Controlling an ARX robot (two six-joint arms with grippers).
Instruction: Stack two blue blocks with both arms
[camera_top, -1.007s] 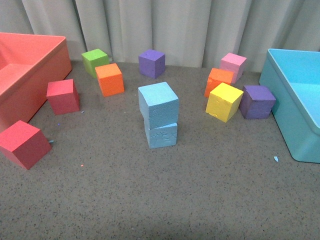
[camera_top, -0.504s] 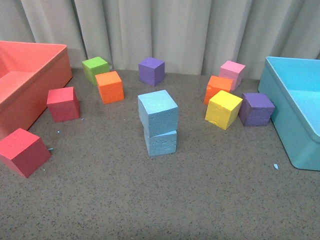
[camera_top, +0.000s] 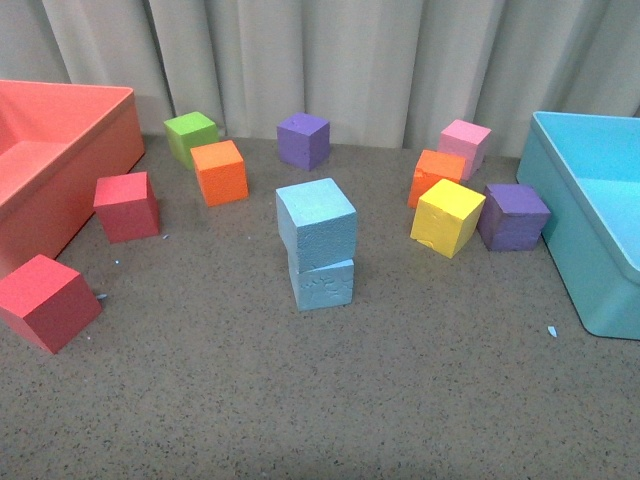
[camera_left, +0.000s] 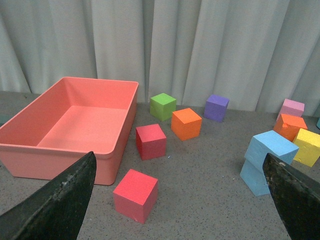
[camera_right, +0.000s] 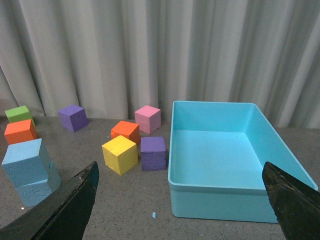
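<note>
Looks like a robot lab test setup: grey speckled table (camera_top: 300, 400), plain pale curtain (camera_top: 350, 60) as backdrop, foam cubes (camera_top: 220, 172) scattered between a red bin (camera_top: 100, 120) and turquoise bin (camera_top: 570, 180).

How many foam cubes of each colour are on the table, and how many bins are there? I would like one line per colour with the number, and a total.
Blue cubes: 2, upper on lower
Red cubes: 2
Orange cubes: 2
Purple cubes: 2
Green cube: 1
Pink cube: 1
Yellow cube: 1
Bins: 2, red and turquoise
Total: 11 cubes, 2 bins
</note>
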